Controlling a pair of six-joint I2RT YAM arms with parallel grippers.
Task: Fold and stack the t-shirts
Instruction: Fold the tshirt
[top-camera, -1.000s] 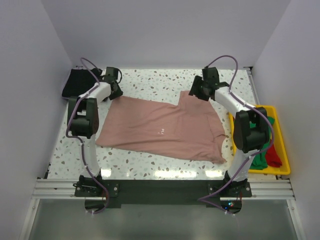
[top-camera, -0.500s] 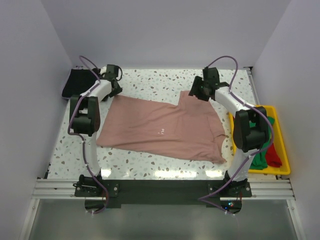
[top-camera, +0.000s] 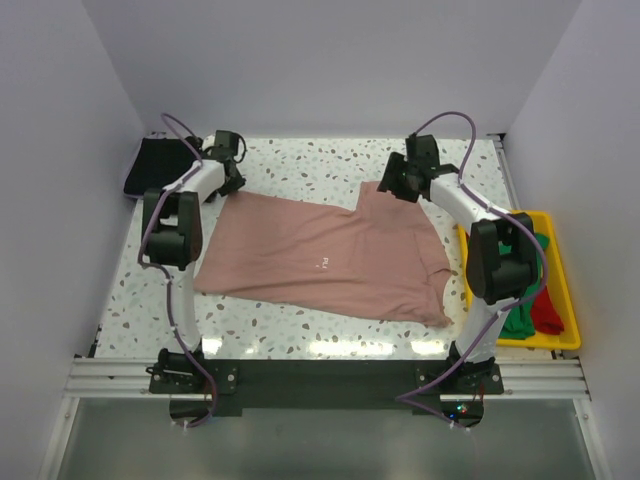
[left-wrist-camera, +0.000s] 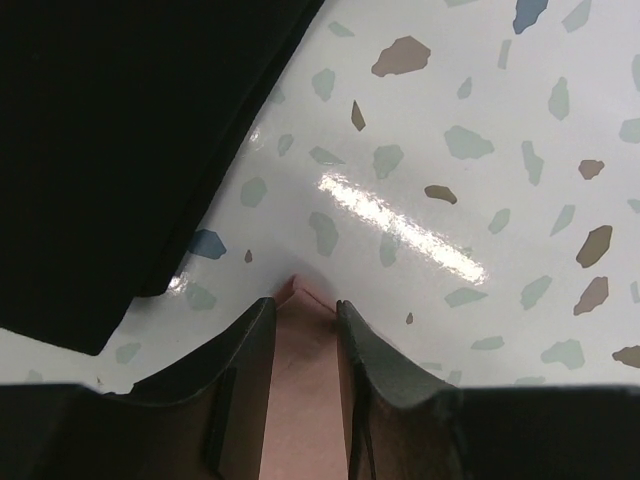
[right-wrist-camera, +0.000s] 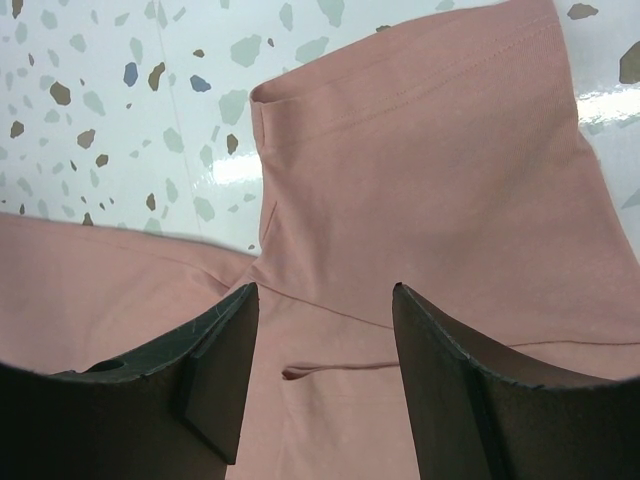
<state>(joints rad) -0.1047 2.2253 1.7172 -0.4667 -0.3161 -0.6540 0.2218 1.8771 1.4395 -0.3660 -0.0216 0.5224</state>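
little has shifted: my left arm (top-camera: 172, 235) has edged its elbow inward, and the pink t-shirt (top-camera: 320, 255) lies as before. left gripper (left-wrist-camera: 303, 310) stands narrowly parted astride the shirt's corner, not visibly pinching it. black t-shirt (left-wrist-camera: 120, 130) sits just beyond its left finger. right gripper (right-wrist-camera: 322, 295) hangs spread over the sleeve. closing now, i judge the left could skid off that thin corner.

I have bare desk (top-camera: 310, 165) open at the far middle; black shirt (top-camera: 146, 170) blocks my left, yellow bin (top-camera: 562, 285) my right.
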